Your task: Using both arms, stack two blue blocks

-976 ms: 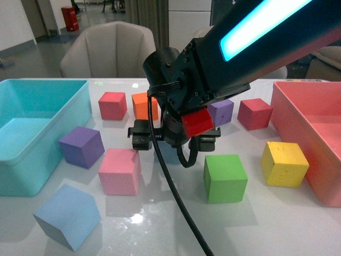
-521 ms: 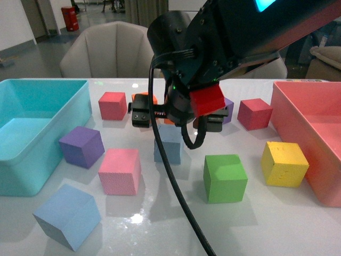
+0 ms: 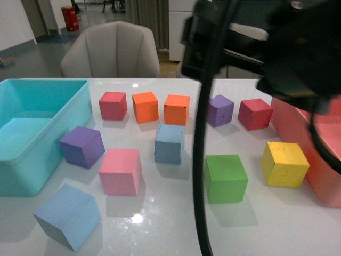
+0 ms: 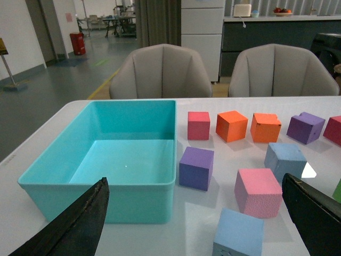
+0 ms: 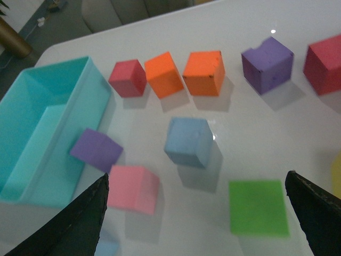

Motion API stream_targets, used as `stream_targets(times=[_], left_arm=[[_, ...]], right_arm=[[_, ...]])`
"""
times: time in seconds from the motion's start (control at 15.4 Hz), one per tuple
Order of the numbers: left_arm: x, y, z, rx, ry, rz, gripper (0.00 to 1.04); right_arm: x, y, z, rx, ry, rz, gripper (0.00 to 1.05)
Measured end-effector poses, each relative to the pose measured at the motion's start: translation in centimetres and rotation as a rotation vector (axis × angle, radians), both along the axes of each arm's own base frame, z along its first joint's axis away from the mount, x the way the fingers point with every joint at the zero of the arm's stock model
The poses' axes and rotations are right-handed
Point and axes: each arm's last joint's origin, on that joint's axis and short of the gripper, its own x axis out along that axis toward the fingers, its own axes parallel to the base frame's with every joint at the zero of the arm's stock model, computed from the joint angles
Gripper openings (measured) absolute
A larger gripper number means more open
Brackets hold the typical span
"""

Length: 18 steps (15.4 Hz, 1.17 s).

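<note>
One pale blue block (image 3: 170, 143) stands in the middle of the white table, behind the pink cube (image 3: 120, 170). The other blue block (image 3: 68, 214) lies turned at the front left. Both show in the left wrist view, the middle one (image 4: 285, 160) and the front one (image 4: 238, 234). The right wrist view looks down on the middle one (image 5: 188, 141). My left gripper (image 4: 194, 181) is open and empty, above the table's left front. My right gripper (image 5: 197, 178) is open and empty, high above the cubes. The right arm (image 3: 277, 48) is a black blur at the top right.
A turquoise bin (image 3: 21, 170) stands at the left and a pink bin (image 3: 290, 114) at the right. Red (image 3: 113, 105), two orange (image 3: 145, 106), two purple (image 3: 81, 145), green (image 3: 225, 177) and yellow (image 3: 285, 164) cubes lie around. A black cable (image 3: 201, 160) hangs mid-frame.
My right arm has risen up and to the right, away from the middle blue block. The block stays on the table and the second orange cube now shows.
</note>
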Motion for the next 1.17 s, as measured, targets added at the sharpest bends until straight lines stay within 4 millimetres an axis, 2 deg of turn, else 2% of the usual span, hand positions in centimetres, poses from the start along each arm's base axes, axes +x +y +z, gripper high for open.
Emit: stream_targets(times=[0.13, 0.26, 0.33, 0.39, 0.46, 0.52, 0.65, 0.72, 0.78, 0.85, 1.17], left_arm=[[0.0, 0.0, 0.0, 0.0, 0.0, -0.001, 0.98], [0.0, 0.0, 0.0, 0.0, 0.0, -0.001, 0.98], [0.0, 0.0, 0.0, 0.0, 0.0, 0.002, 0.98], [0.0, 0.0, 0.0, 0.0, -0.003, -0.005, 0.98], [0.0, 0.0, 0.0, 0.0, -0.001, -0.002, 0.98], [0.0, 0.0, 0.0, 0.0, 0.002, 0.002, 0.98], [0.0, 0.0, 0.0, 0.0, 0.001, 0.0, 0.98], [0.0, 0.0, 0.0, 0.0, -0.001, 0.0, 0.98], [0.0, 0.0, 0.0, 0.0, 0.0, -0.001, 0.98], [0.0, 0.0, 0.0, 0.0, 0.0, -0.001, 0.98], [0.0, 0.0, 0.0, 0.0, 0.0, 0.0, 0.98]], right_arm=[[-4.3, -2.4, -0.1, -0.016, -0.024, -0.018, 0.98], [-8.7, -5.3, 0.7, -0.003, -0.12, -0.06, 0.98], [-7.8, -5.9, 1.4, 0.021, -0.269, -0.115, 0.95], [-6.3, -7.0, 1.1, -0.074, -0.417, -0.248, 0.82], [-7.2, -8.8, -1.4, -0.192, -0.403, -0.261, 0.71], [-9.5, -11.0, -3.5, -0.269, -0.374, -0.24, 0.58], [-12.1, -14.1, -2.8, -0.286, -0.469, -0.255, 0.38], [-13.5, -14.9, -3.4, -0.298, -0.476, -0.28, 0.27], [-14.5, -14.9, -4.4, -0.299, -0.463, -0.255, 0.12], [-14.8, -14.8, -4.3, -0.306, -0.481, -0.245, 0.02], [-16.0, -14.8, -5.1, -0.307, -0.499, -0.247, 0.02]])
